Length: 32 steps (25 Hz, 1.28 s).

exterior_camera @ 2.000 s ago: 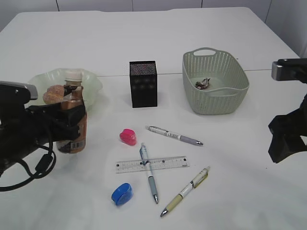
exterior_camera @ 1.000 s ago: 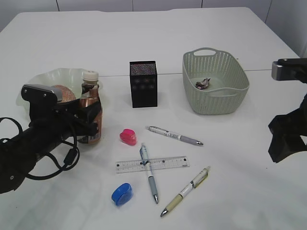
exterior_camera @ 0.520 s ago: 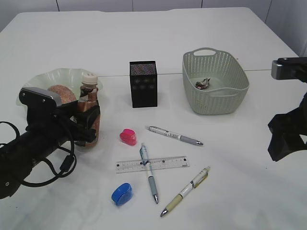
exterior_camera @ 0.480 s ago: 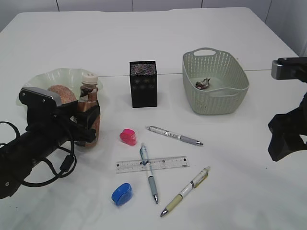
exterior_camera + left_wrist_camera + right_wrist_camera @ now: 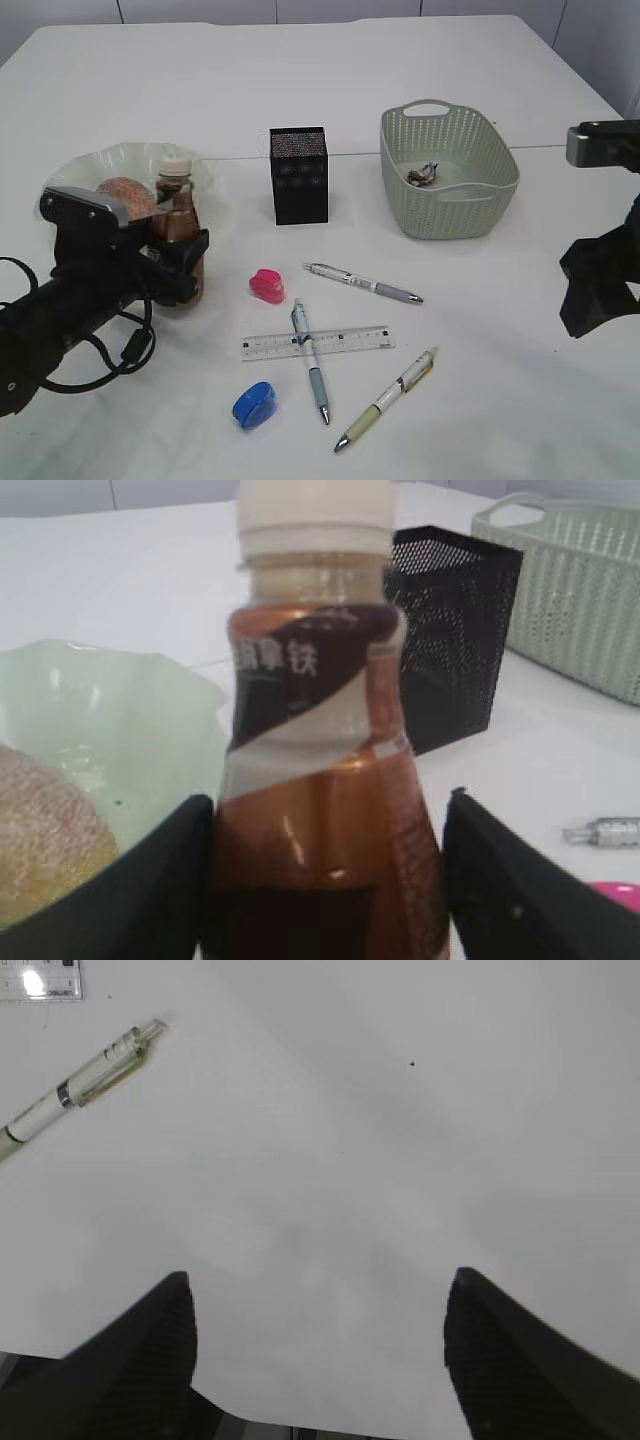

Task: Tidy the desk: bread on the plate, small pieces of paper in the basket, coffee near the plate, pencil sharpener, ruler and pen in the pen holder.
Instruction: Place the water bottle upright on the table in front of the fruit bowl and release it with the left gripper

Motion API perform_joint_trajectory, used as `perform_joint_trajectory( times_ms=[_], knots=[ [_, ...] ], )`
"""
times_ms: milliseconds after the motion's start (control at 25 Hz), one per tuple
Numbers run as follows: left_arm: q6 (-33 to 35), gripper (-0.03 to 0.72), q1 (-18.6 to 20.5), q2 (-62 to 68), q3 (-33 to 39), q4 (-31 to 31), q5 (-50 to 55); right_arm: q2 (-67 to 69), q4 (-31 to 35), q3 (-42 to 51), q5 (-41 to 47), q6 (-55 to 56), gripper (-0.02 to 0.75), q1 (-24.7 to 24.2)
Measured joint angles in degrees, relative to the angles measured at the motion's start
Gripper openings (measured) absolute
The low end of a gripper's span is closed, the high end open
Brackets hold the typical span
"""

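The brown coffee [image 5: 178, 235] bottle with a cream cap stands upright on the desk, right beside the wavy green plate [image 5: 95, 160] that holds the bread [image 5: 122, 195]. My left gripper [image 5: 180, 268] stands open around the bottle's lower body. In the left wrist view the coffee [image 5: 320, 780] fills the space between the fingers, with a thin gap at the right finger [image 5: 500, 880]. At the desk's right side, my right gripper [image 5: 595, 290] is open and holds nothing. The black mesh pen holder [image 5: 298, 175] and the basket [image 5: 448, 170], which holds a paper scrap [image 5: 423, 174], stand further back.
A clear ruler [image 5: 317, 342] lies under a blue pen [image 5: 310, 363]. A grey pen [image 5: 362, 283] and a cream pen [image 5: 388, 398] lie nearby. A pink sharpener [image 5: 266, 286] and a blue sharpener [image 5: 254, 404] sit left of them. The right wrist view shows the cream pen [image 5: 80, 1075].
My left arm brought the coffee bottle rightward, set it upright beside the plate, and its fingers have spread apart. The right arm has not moved.
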Motion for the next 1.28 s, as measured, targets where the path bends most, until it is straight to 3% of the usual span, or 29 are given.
perform_joint_trajectory(
  times_ms=[400,1280],
  knots=[
    [0.1,0.54,0.1,-0.2,0.7,0.2,5.5,0.0,-0.3,0.0,0.0,0.0,0.565,0.0],
    [0.1,0.54,0.1,-16.2,6.4,2.0,6.4,0.0,-0.6,0.0,-0.5,0.0,0.565,0.0]
  ],
)
